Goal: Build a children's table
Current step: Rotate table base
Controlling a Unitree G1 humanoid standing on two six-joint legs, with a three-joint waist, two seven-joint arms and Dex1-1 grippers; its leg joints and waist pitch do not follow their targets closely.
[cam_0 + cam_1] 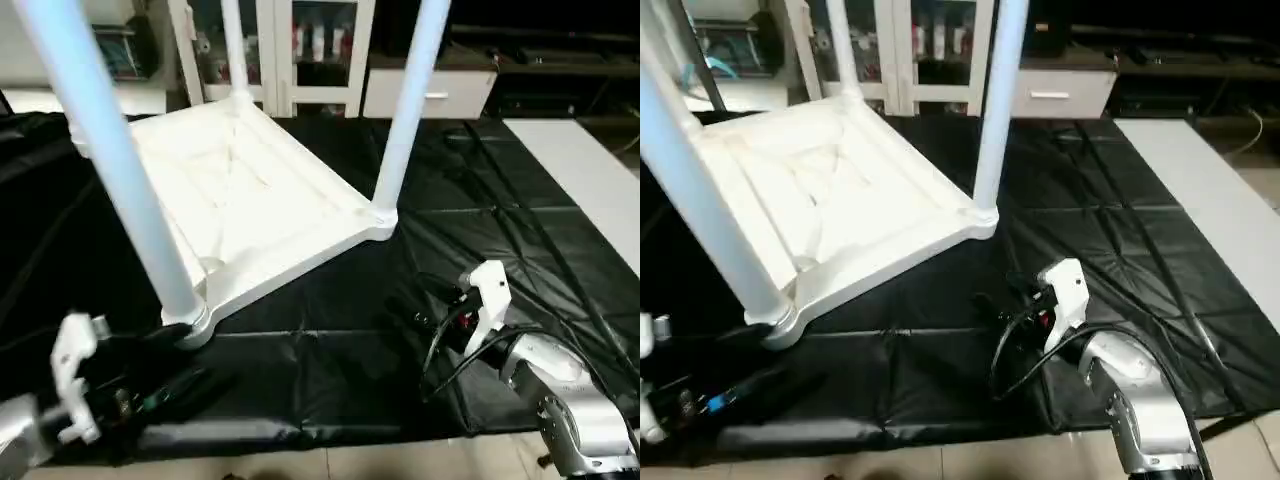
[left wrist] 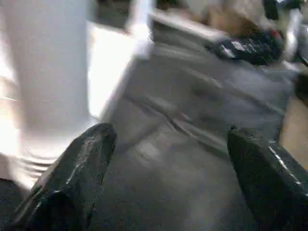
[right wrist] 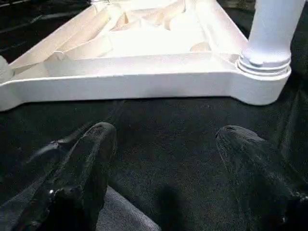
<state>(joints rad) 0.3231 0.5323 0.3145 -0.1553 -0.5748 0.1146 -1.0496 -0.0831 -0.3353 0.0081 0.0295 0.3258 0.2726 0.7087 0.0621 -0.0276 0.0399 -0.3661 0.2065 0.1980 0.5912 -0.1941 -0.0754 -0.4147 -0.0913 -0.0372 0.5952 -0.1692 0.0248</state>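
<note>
With the children's table (image 1: 240, 190) upside down on the desk (image 1: 480, 200), legs up, both my hands (image 2: 168, 183) (image 3: 161, 178) spread empty beside its near edge, I should check each leg sits fully home.

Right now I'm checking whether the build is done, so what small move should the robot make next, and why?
Probably draw the left pincer a little further back from the near leg. Its fingers stand open with nothing between them, the leg stands upright in its corner socket, and four legs show standing on the upturned table top.
</note>
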